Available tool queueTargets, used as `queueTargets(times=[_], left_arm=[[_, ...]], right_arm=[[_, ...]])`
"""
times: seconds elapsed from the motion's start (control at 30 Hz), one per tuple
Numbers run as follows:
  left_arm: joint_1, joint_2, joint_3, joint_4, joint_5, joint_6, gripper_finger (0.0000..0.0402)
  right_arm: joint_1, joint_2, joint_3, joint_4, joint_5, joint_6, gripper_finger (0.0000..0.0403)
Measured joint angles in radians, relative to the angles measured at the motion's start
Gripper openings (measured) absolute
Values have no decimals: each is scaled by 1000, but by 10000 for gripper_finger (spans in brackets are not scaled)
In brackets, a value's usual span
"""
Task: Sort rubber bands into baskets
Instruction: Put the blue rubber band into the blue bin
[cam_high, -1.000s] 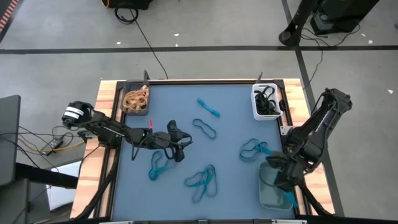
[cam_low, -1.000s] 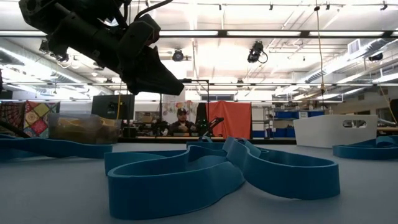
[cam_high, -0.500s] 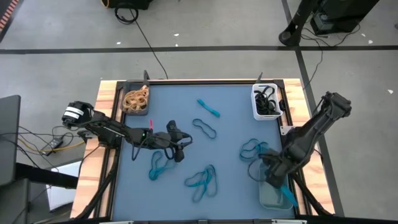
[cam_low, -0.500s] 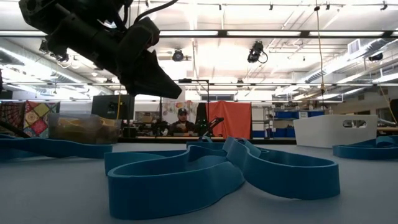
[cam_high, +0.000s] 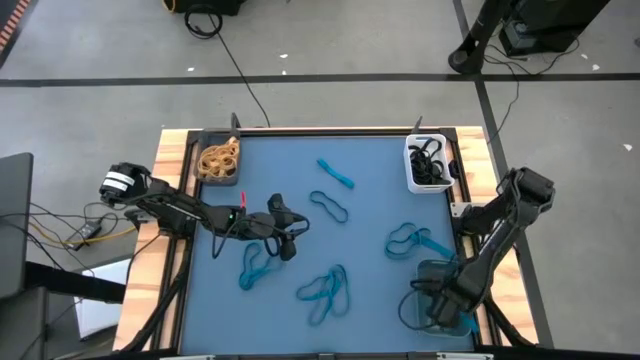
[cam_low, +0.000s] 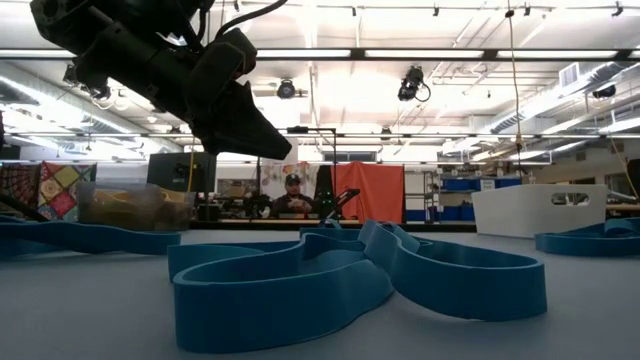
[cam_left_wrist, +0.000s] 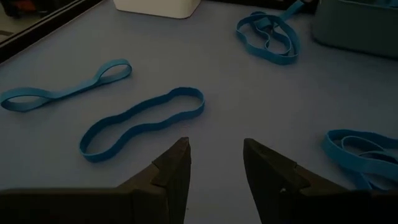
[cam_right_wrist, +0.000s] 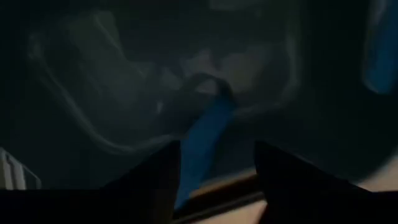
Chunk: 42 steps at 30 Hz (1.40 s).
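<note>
Blue rubber bands lie flat on the blue mat: one at the far middle, a loop, and tangles. Tan bands fill the dark basket, and black ones fill the white basket. My left gripper hangs open above the mat, the loop just ahead of its fingers. My right gripper points down, open, above the grey-teal basket. A blue band shows between its fingers. My right gripper stands over a blue band that runs between its two fingers, close to one finger. The view is dark. Whether the finger touches the band or the band only lies in the basket below, I cannot tell.
Wooden table borders frame the mat on the left and right. Cables trail off the left edge. In the low view a blue tangle lies close in front, and a person sits far behind the table.
My right gripper has sunk toward the table's near edge to just above the grey-teal basket and has tipped to point more steeply down. The bands on the mat lie as before.
</note>
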Motion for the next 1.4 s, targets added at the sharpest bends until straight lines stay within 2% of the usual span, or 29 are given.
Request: queueTargets(times=[0.27, 0.37, 0.47, 0.53, 0.6, 0.7, 0.8, 0.87, 1.03, 1.33, 1.4], left_arm=[[0, 0, 0, 0, 0, 0, 151], [0, 0, 0, 0, 0, 0, 151], [0, 0, 0, 0, 0, 0, 151], [0, 0, 0, 0, 0, 0, 151], [0, 0, 0, 0, 0, 0, 151], [0, 0, 0, 0, 0, 0, 151], [0, 0, 0, 1, 0, 0, 151], [0, 0, 0, 1, 0, 0, 151], [0, 0, 0, 1, 0, 0, 151], [0, 0, 0, 1, -7, 0, 151], [0, 0, 0, 1, -7, 0, 151]], right_arm=[[32, 84, -2, 24, -10, -34, 269], [38, 100, -24, 32, -57, -45, 288], [44, 102, -55, 66, -104, -55, 285], [43, 102, -64, 84, -109, -55, 266], [43, 102, -64, 100, -110, -64, 231], [40, 96, -64, 113, -119, -70, 152], [34, 81, -64, 110, -138, -80, 52], [33, 60, -63, 111, -137, -84, 17], [34, -17, -43, 95, -56, -32, 10], [34, -180, 40, -42, 254, 102, 7], [34, -204, 40, -74, 293, 146, 7]])
